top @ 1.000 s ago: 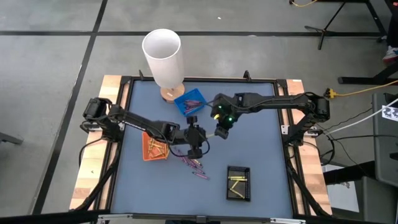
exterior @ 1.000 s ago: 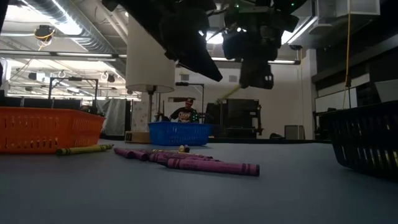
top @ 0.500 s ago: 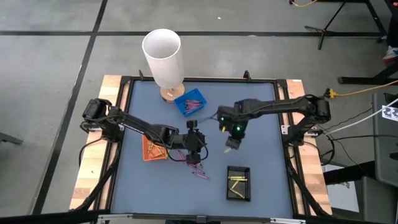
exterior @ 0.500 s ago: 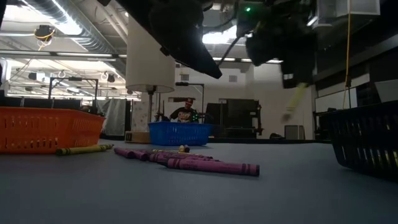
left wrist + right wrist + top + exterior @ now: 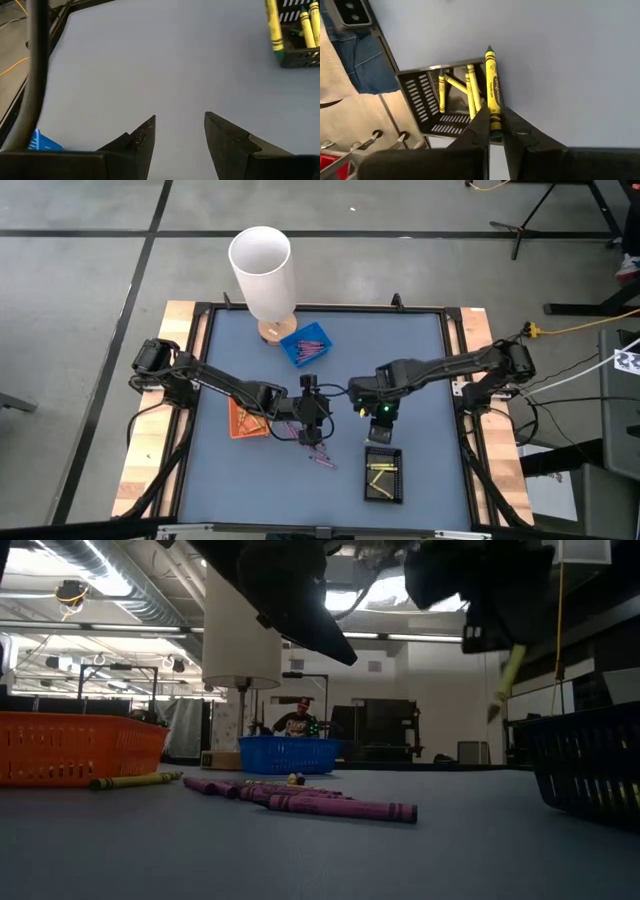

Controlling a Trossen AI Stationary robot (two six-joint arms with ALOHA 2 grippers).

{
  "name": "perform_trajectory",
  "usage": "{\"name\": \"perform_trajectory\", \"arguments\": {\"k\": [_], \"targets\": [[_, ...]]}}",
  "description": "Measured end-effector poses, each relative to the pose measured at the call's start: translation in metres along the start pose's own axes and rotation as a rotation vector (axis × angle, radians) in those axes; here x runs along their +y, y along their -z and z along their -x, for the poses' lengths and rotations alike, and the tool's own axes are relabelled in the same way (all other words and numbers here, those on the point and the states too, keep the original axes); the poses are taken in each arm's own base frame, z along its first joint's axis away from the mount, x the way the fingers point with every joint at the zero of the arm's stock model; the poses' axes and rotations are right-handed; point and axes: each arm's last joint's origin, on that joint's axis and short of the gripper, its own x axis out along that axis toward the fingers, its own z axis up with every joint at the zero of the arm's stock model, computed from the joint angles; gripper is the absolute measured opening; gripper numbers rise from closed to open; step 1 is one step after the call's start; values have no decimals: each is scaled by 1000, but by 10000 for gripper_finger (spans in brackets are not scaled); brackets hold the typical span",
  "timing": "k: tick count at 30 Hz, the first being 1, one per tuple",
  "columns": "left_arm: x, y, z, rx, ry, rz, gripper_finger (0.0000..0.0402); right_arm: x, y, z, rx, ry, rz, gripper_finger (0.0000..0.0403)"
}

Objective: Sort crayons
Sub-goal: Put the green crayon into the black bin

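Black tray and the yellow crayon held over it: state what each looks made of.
Black tray: looks like rigid moulded plastic, matte, judging by the rows of even slots in its walls and floor. Yellow crayon, pinched in the right tool: wax stick in a paper wrapper, going by the printed label and dark bands; the bare tip looks dull.

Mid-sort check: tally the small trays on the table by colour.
Blue tray: 1
Orange tray: 1
Black tray: 1
Total: 3
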Motion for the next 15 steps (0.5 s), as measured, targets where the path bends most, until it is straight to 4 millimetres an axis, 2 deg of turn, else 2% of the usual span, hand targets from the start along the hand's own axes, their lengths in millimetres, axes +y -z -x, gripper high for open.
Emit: {"name": "perform_trajectory", "arguments": {"k": [6, 15], "targets": [[0, 0, 0, 0, 0, 4, 154, 25, 3, 5, -17, -14, 80, 23], [0, 0, 0, 1, 0, 5, 154, 57, 30, -18, 82, -4, 196, 27]]}}
